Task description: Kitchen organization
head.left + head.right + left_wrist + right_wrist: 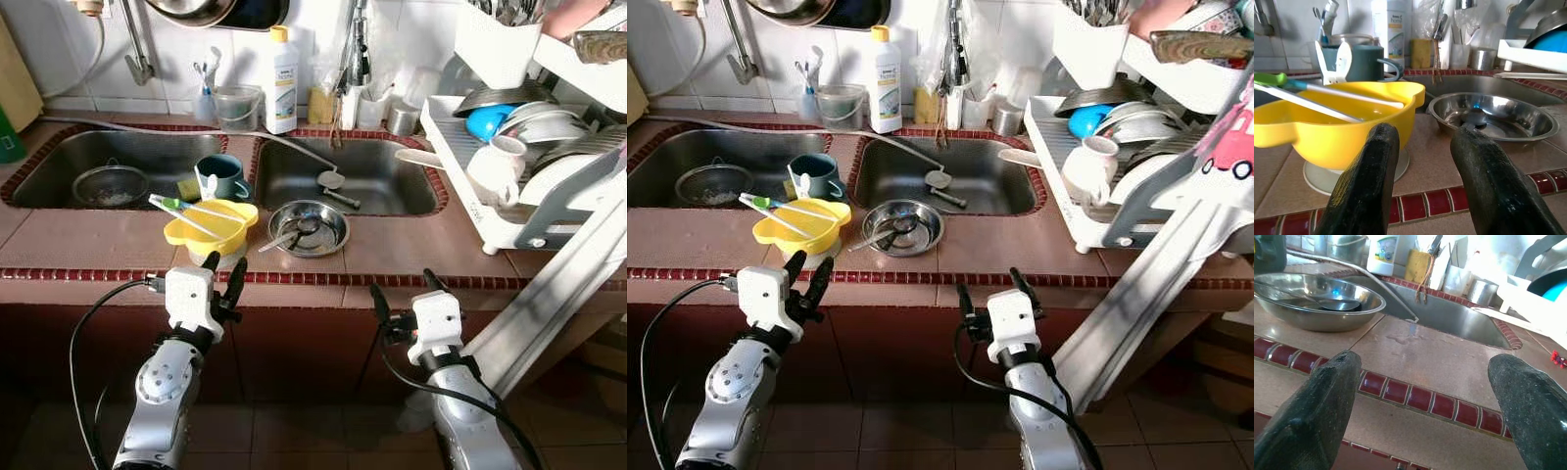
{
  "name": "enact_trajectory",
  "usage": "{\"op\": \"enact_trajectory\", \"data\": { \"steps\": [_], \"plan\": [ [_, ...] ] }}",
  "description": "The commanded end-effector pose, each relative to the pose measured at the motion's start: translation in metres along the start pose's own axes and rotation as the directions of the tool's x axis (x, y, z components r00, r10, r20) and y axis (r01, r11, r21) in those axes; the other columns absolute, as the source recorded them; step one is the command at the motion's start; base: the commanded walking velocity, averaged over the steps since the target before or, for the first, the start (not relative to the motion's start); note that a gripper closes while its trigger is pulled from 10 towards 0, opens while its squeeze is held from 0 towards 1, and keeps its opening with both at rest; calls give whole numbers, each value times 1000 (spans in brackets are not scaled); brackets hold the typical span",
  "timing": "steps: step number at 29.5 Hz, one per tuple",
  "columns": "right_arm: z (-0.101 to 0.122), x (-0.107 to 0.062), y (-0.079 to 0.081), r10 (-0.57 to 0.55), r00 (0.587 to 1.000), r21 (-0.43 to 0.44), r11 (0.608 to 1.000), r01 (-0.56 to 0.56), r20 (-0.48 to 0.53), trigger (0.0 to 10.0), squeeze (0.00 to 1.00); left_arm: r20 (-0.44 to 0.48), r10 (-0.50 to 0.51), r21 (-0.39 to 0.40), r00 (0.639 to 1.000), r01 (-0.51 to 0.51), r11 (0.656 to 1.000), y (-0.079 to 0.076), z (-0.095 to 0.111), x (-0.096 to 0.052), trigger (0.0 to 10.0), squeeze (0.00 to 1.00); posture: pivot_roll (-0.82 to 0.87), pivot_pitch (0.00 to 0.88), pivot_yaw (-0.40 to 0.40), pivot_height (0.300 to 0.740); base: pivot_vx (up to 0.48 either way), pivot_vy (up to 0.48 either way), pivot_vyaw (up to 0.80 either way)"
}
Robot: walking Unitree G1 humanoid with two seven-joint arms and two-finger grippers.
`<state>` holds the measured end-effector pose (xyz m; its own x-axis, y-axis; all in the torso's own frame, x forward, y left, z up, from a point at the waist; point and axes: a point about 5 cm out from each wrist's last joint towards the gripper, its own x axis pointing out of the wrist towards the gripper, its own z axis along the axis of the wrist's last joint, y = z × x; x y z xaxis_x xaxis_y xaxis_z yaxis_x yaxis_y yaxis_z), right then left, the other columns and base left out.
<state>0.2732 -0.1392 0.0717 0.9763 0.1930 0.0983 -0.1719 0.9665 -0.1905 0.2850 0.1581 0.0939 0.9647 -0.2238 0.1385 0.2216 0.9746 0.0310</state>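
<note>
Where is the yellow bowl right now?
The yellow bowl sits on the counter's front ledge between the two sinks, left of the steel bowl and in front of the teal mug, just beyond the left gripper.

white tiled wall (pixel 421 24) | brown counter (pixel 88 240) (red-trimmed) | tiled floor (pixel 294 436)

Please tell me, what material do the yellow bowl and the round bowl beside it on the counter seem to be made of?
The yellow bowl looks like plastic: solid bright colour, soft dull sheen, moulded ear-shaped rim. The round bowl beside it looks like stainless steel: silver-grey, with mirror-like reflections inside. Both are judged by look only.
</note>
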Motion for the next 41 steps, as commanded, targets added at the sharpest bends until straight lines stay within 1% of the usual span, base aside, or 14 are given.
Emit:
{"op": "enact_trajectory", "data": {
  "steps": [1, 16, 17, 25, 32, 34, 36, 39, 41],
  "plan": [
    [0, 2, -2, -12, 1000, -3, 1000, 12, 2, 10000, 0, 7, -5, -7, 1000, 5, 1000, -1, 3, 2, 10000, 0, -80, 2, -17, 740, 0, 0, 0],
    [0, 3, -4, -12, 1000, -4, 1000, 12, 4, 10000, 0, 10, -12, -16, 1000, 13, 1000, -1, 3, 3, 10000, 0, -81, 1, -19, 740, 0, 0, 0],
    [0, 3, -4, -11, 1000, -4, 1000, 11, 4, 10000, 0, 13, -20, -25, 1000, 20, 999, -2, 3, 3, 10000, 1000, -82, 3, -19, 740, 0, 0, 0],
    [0, 2, -3, 9, 1000, -32, 999, -9, 9, 10000, 0, 12, -40, -11, 999, 40, 999, -3, 3, 1, 10000, 1000, -83, 9, -16, 740, 0, 0, 0],
    [5, 4, -1, 56, 998, -96, 994, -52, 38, 10000, 0, 11, -51, -6, 999, 52, 999, -1, 4, 2, 10000, 1000, -85, 10, -12, 740, 0, 0, 0],
    [8, 4, 0, 73, 996, -120, 990, -67, 49, 10000, 0, 11, -55, 1, 998, 55, 998, 3, 5, 4, 10000, 1000, -86, 11, -12, 740, 0, 0, 0],
    [13, 5, 5, 123, 990, -183, 977, -108, 74, 10000, 0, 21, -48, 16, 999, 48, 999, 12, 11, 10, 10000, 1000, -93, 11, -7, 740, 0, 0, 0],
    [15, 4, 9, 152, 985, -214, 968, -131, 86, 10000, 0, 36, -40, 25, 999, 39, 999, 19, 17, 16, 10000, 1000, -93, 10, -6, 740, 0, 0, 0],
    [17, 3, 13, 187, 978, -246, 956, -159, 95, 10000, 0, 59, -41, 42, 997, 39, 998, 26, 27, 26, 10000, 1000, -96, 13, -3, 740, 0, 0, 0]
  ]
}}
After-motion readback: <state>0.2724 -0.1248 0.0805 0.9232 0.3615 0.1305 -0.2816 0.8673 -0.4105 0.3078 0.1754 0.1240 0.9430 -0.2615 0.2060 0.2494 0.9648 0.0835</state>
